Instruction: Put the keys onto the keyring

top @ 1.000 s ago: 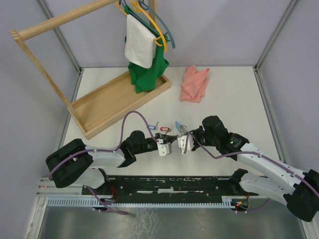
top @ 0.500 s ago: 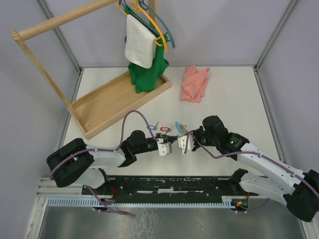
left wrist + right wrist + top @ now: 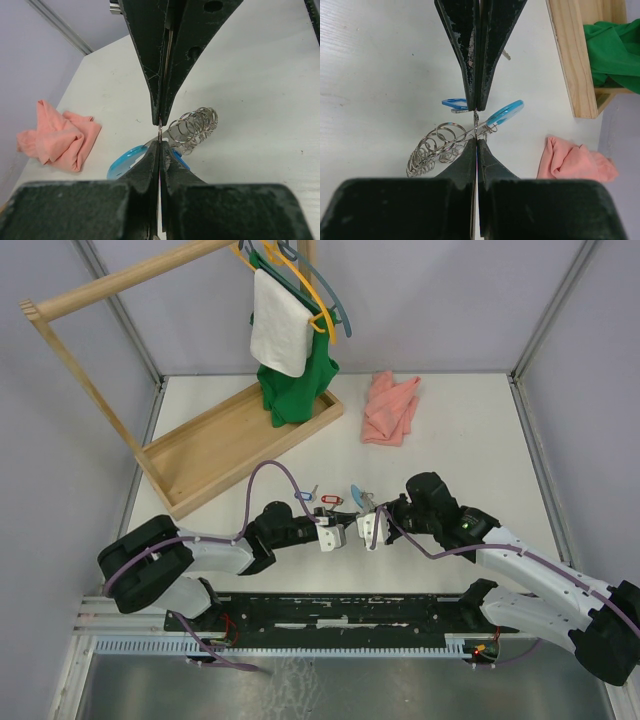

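From above, too small to sort: the keys (image 3: 328, 500) and the keyring (image 3: 358, 492), partly tucked under the tips of both arms.

At the left gripper (image 3: 159, 132), only a thin silver sliver in the pinched seam; cannot tell key from ring wire. Behind its dark fingers (image 3: 150, 65), much of the keyring's blue section (image 3: 125, 160).

At the right gripper (image 3: 476, 125), likewise an unidentifiable sliver. Blue tag (image 3: 454, 103) half covered, one key (image 3: 506, 54) showing only a tip.

Cut off at picture edges: wooden rack (image 3: 570, 55), green garment (image 3: 615, 47). Pink cloth (image 3: 575, 161) clipped below by the gripper body.
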Robot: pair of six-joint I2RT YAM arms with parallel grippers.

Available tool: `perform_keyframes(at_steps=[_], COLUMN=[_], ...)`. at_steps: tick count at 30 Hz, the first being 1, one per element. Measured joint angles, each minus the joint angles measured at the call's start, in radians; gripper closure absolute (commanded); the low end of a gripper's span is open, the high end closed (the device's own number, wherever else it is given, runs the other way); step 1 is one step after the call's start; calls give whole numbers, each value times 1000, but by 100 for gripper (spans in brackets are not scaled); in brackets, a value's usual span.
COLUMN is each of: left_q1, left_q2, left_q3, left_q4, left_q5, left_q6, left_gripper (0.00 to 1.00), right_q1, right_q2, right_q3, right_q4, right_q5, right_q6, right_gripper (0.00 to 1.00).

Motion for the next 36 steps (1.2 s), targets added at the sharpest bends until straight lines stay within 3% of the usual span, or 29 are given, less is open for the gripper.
perform_keyframes(at_steps=[36], left_q1=[-1], left_q2=[5], left_q3=[10], left_q4=[-43], left_q5=[26], left_q6=[-3], left_gripper=[97], right_q1=[48], right_q2=[114], right_q3=[93], right_q4=[-131], right_q5=[40], right_q6=[-171], right_gripper=[99])
